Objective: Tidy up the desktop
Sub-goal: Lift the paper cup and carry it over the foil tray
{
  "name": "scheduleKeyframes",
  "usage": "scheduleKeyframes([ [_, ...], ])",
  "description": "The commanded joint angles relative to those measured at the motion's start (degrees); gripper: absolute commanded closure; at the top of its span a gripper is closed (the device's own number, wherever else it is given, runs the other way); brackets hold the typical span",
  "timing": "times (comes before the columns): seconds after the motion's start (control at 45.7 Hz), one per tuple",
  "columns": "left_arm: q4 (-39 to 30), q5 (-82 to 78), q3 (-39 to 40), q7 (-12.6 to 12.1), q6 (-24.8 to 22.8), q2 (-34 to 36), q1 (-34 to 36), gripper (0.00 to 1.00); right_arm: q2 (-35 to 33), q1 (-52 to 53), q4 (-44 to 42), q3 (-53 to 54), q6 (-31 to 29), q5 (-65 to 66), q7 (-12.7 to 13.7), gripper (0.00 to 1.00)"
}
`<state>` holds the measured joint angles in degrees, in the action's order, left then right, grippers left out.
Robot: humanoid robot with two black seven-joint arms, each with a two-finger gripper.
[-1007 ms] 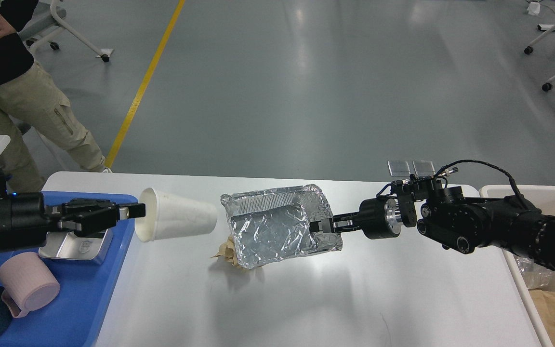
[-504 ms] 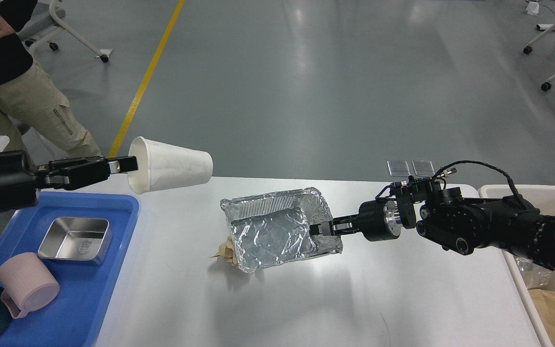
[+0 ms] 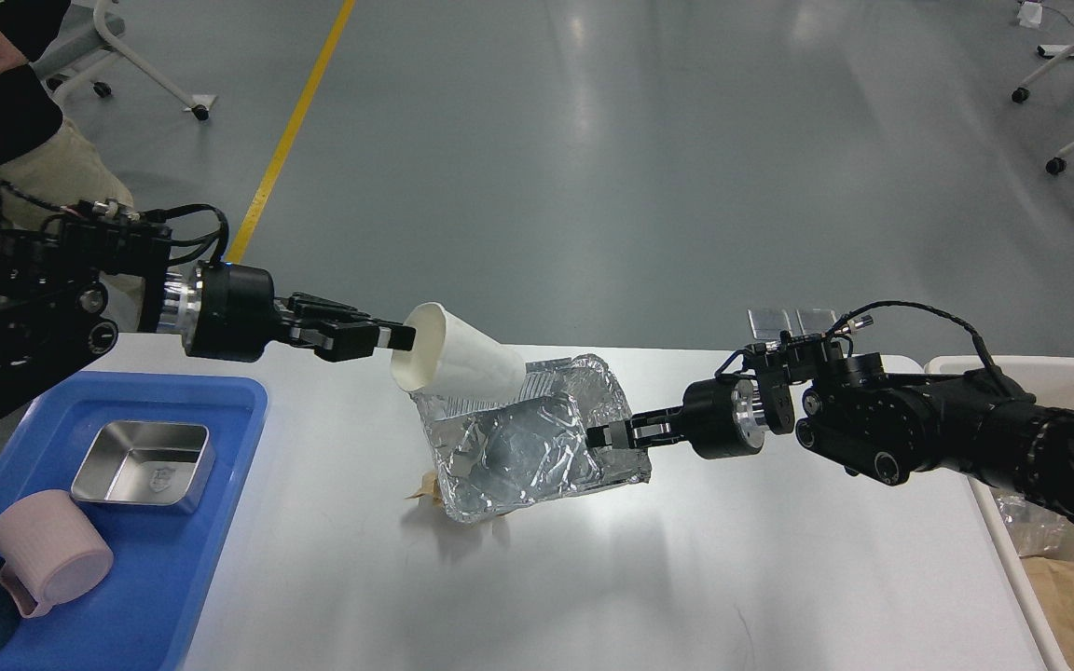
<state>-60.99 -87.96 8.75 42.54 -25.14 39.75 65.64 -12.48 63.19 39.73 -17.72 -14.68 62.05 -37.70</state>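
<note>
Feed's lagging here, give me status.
Left pincer shut on paper cup. Right pincer shut on foil tray, lifted off desktop. Brown scrap beneath.

The desktop (image 3: 686, 578) is smooth, white and faintly glossy. A crinkled foil container (image 3: 523, 447) shines silver, its surface creased and rough. The cup (image 3: 458, 363) looks like matt white paper. The tray (image 3: 173, 540) is smooth blue plastic. A tin (image 3: 141, 466) on it is brushed metal. The mug (image 3: 52, 554) is matt pink and ribbed. Crumpled brown paper (image 3: 427, 488) peeks from under the foil.
</note>
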Motion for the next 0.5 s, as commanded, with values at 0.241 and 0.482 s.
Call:
scheduleKeyframes([
  [0.241,6.8,-0.2,-7.2,0.0,-0.1,-9.6,3.5,0.92,-0.3,0.0,0.1,0.2,0.0,-0.2,0.0,1.00],
  [0.482,11.2,0.8,-7.6,-2.5,0.0,-14.8,3.5,0.68,-0.5,0.0,0.4,0.2,0.0,-0.4,0.0,1.00],
])
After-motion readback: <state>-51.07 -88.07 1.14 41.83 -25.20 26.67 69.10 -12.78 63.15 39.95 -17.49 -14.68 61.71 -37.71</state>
